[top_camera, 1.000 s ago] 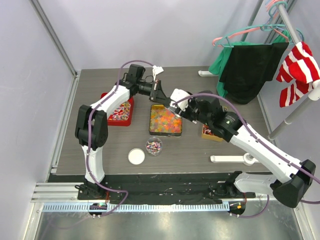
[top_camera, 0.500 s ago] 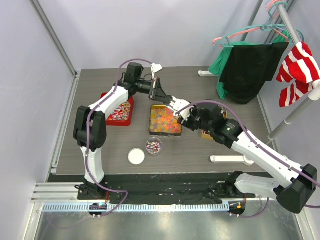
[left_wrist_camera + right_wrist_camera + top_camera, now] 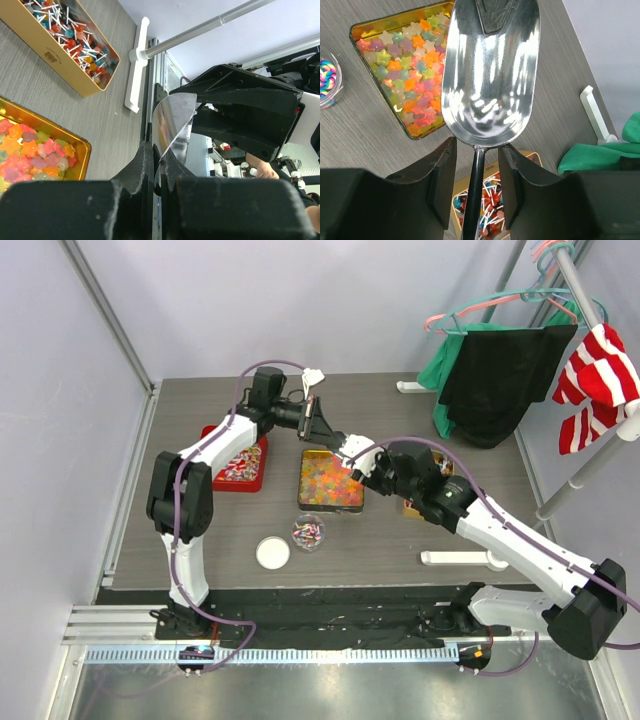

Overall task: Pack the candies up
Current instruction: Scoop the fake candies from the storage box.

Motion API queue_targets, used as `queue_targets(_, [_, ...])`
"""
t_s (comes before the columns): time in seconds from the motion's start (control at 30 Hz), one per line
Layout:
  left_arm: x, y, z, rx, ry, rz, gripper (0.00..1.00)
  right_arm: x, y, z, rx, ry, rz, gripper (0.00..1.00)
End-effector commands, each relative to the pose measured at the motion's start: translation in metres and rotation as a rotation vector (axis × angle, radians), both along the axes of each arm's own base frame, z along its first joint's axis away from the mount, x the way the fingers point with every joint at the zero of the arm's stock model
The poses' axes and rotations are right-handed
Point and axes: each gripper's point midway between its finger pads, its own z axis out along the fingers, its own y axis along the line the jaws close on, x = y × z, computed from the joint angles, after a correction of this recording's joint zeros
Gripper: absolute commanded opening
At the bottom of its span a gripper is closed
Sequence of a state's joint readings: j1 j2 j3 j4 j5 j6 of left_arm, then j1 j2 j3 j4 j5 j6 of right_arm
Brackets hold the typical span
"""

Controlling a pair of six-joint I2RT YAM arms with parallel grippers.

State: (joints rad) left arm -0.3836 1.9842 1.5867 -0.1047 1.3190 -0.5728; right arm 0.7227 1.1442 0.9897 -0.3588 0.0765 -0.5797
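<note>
The left pincer (image 3: 158,158) is pinched tight on the front lip of a shiny metal scoop (image 3: 490,75), its fingers pressed together on the thin steel. The scoop's bowl is bare. At the other end the right pincer (image 3: 477,148) sits partly spread around the scoop's thin handle, which runs down the middle of the gap with space showing on either side, so its fingers (image 3: 440,170) do not appear to touch it. Both pincers meet over the middle of the grey tabletop (image 3: 420,530), the scoop bridging them in the air. Directly below the scoop, and below the right pincer's tips, lies a gold tin (image 3: 330,508) packed with the candies (image 3: 405,75), star-shaped gummies in orange, pink, yellow and green. Further back under the right pincer, toward its wrist, a second gold tin (image 3: 52,59) holds lollipops (image 3: 65,30) on white sticks. Beyond the star tin, on the side away from the right arm and under the left forearm, a red tray (image 3: 240,489) carries wrapped sweets (image 3: 238,465). Nearer the arm bases than either pincer stand a small clear cup (image 3: 308,532) with swirled sweets in it and, just beside it, a white round lid (image 3: 272,553).
</note>
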Motion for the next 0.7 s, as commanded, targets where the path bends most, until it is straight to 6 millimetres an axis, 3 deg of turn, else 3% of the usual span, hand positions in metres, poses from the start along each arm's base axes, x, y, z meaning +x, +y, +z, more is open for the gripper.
queue_targets(0.0, [-0.009,0.005,0.026,-0.050,-0.058,-0.035,0.00,0.011,0.012,0.040,0.088,-0.086,0.005,0.43])
queue_targets(0.53, [-0.011,-0.002,0.015,-0.042,-0.038,-0.050,0.00,0.012,0.026,0.051,0.128,-0.058,0.042,0.39])
queue_targets(0.57, [-0.011,-0.002,0.015,-0.041,-0.038,-0.050,0.00,0.012,0.027,0.053,0.130,-0.060,0.043,0.37])
queue_targets(0.67, [-0.012,-0.003,0.014,-0.040,-0.038,-0.052,0.00,0.013,0.027,0.053,0.129,-0.059,0.042,0.17])
